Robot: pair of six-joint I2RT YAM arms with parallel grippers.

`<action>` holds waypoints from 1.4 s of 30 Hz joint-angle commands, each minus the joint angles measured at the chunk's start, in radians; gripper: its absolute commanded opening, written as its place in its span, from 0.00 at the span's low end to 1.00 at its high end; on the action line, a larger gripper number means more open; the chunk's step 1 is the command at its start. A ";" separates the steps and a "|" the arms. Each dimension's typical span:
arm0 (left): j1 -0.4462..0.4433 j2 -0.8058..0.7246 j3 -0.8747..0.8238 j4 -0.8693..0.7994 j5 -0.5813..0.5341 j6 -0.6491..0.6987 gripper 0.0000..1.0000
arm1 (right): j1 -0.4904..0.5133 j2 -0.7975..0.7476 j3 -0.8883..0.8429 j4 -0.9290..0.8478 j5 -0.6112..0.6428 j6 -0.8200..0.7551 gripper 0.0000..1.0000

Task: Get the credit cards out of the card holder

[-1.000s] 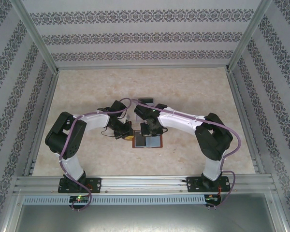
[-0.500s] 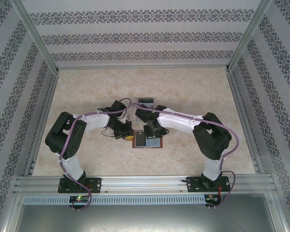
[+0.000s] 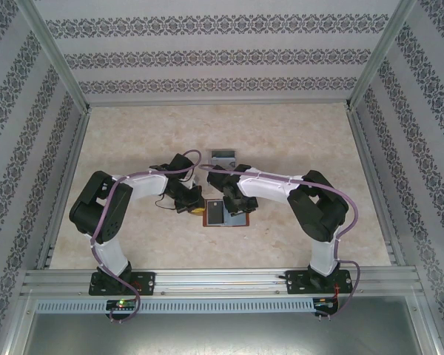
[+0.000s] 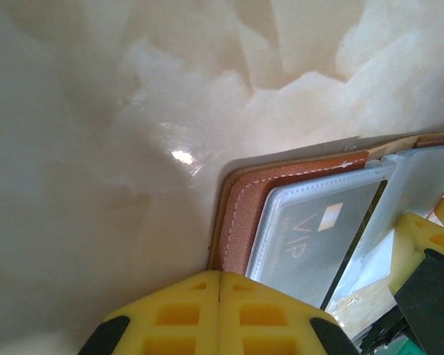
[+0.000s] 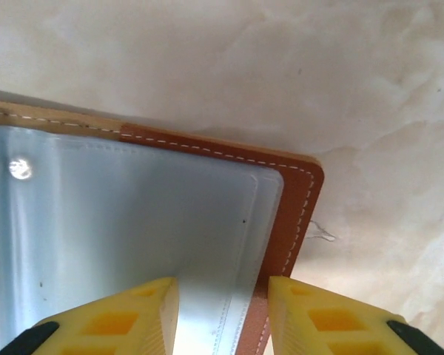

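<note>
The card holder (image 3: 234, 217) lies open on the table between both arms, brown leather (image 4: 244, 211) with a pale grey-blue inside (image 5: 133, 214). A dark grey credit card (image 3: 215, 211) marked "VIP" (image 4: 311, 237) sits in a clear sleeve on its left half. My left gripper (image 4: 220, 277) is shut, yellow tips together, pressing on the holder's left edge (image 3: 195, 208). My right gripper (image 5: 223, 296) is open just above the holder's right edge (image 3: 234, 204), straddling the sleeve's seam and the stitched leather border (image 5: 296, 214). Nothing is between its fingers.
A small grey rectangular thing (image 3: 223, 156) lies on the beige marbled table (image 3: 296, 140) just behind the arms. Patterned walls and metal rails (image 3: 214, 277) close in the table. Bare tabletop stretches to the back, left and right.
My right gripper's jaws have parted and its arm has drawn back toward the right. The dark card has come into view on the holder's left half. The left arm is still.
</note>
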 commanded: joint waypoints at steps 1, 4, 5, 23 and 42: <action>-0.017 0.023 0.014 -0.043 -0.015 0.019 0.01 | 0.003 -0.022 -0.002 -0.096 0.078 -0.005 0.38; -0.017 0.012 0.035 -0.068 -0.019 0.028 0.00 | 0.003 -0.050 0.013 -0.118 0.080 -0.005 0.38; -0.017 0.007 0.043 -0.079 -0.024 0.033 0.00 | 0.002 -0.059 0.017 -0.123 0.076 -0.004 0.38; -0.068 0.006 0.089 -0.059 0.010 -0.010 0.00 | -0.030 -0.138 -0.066 0.259 -0.363 0.076 0.19; -0.080 0.064 0.071 -0.016 0.036 -0.021 0.00 | -0.070 -0.064 -0.137 0.381 -0.441 0.099 0.19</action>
